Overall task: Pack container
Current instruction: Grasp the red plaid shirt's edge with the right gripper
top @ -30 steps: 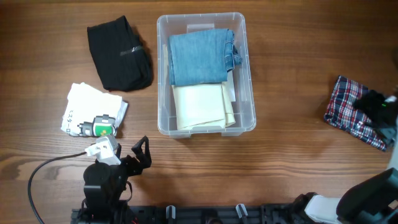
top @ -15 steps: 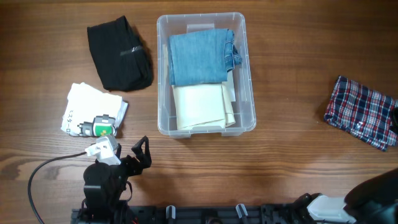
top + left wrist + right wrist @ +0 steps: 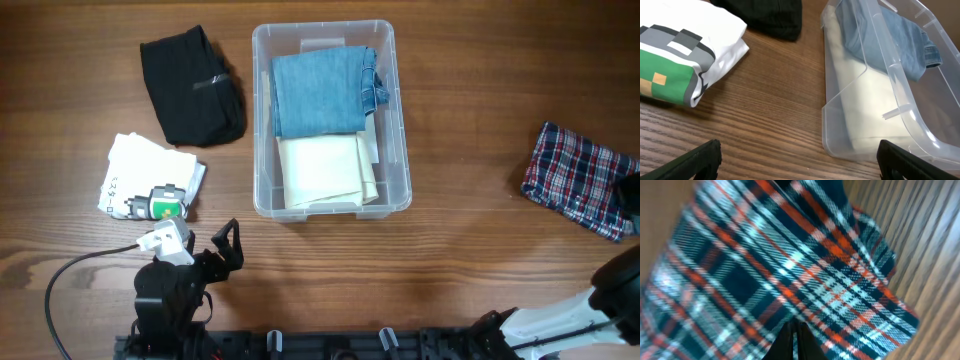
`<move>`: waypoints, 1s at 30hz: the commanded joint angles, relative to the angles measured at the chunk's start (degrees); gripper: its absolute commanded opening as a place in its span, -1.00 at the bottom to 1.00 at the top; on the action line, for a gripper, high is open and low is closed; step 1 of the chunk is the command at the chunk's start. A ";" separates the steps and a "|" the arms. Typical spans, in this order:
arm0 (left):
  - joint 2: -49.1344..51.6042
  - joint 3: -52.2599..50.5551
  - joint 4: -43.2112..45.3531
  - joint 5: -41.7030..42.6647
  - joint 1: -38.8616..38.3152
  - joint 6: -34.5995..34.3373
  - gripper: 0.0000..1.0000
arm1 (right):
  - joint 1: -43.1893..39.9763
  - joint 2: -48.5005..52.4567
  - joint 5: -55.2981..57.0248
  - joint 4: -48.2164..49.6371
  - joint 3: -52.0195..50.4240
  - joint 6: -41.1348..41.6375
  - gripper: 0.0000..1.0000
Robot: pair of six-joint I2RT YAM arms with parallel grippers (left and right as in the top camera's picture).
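The clear plastic container [image 3: 326, 118] stands mid-table and holds a folded blue denim piece [image 3: 322, 90] at its far end and a cream cloth [image 3: 326, 170] at its near end. In the left wrist view the container [image 3: 875, 125] is to the right. My left gripper [image 3: 226, 240] rests at the table's near left edge, open and empty, its fingertips [image 3: 695, 162] wide apart. A plaid cloth [image 3: 580, 180] lies at the far right. It fills the right wrist view, where my right gripper [image 3: 793, 337] is shut above the plaid cloth [image 3: 790, 265].
A folded black garment [image 3: 193, 88] lies left of the container's far end. A white folded shirt with a green and black print [image 3: 150, 180] sits nearer, ahead of my left gripper. The right arm [image 3: 615, 285] enters from the near right corner.
My right gripper has closed and moved lower over the plaid cloth, toward the right edge of the overhead view. The left arm and the other items have not moved.
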 commanded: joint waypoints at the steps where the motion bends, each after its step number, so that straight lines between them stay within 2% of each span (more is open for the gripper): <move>1: -0.57 -0.20 0.17 0.28 -0.04 -0.28 0.99 | -0.28 3.85 -3.48 -0.42 -0.02 1.29 -0.91; 7: -0.57 -0.20 0.17 0.28 -0.04 -0.28 1.00 | 2.60 10.97 -16.85 -4.37 -0.09 1.25 -0.91; 13: -0.57 -0.20 0.17 0.28 -0.04 -0.31 0.99 | 14.38 11.50 -17.53 -5.86 -0.13 2.32 -0.91; 17: -0.57 -0.20 0.17 0.28 -0.04 -0.28 0.99 | 18.14 10.99 -17.51 -5.73 0.04 2.62 -0.92; 22: -0.57 -0.20 0.17 0.28 -0.04 -0.28 1.00 | 17.99 1.81 -17.62 -7.74 2.91 -8.17 -0.91; 26: -0.57 -0.20 0.17 0.28 -0.04 -0.28 1.00 | 17.99 -7.54 -18.47 -7.32 5.60 -11.06 -0.88; 27: -0.57 -0.20 0.17 0.28 -0.04 -0.28 1.00 | 17.99 -9.92 -15.76 -6.86 5.79 -10.93 -0.79; 28: -0.57 -0.20 0.17 0.28 -0.04 -0.28 0.99 | 17.99 -11.67 -11.50 -6.75 5.79 -10.60 -0.52; 29: -0.57 -0.20 0.17 0.28 -0.04 -0.28 0.99 | 17.99 -12.94 -5.55 -6.80 5.77 -10.67 -0.01; 30: -0.57 -0.20 0.17 0.28 -0.04 -0.28 0.99 | 17.99 -13.22 0.09 -6.99 5.77 -10.82 0.39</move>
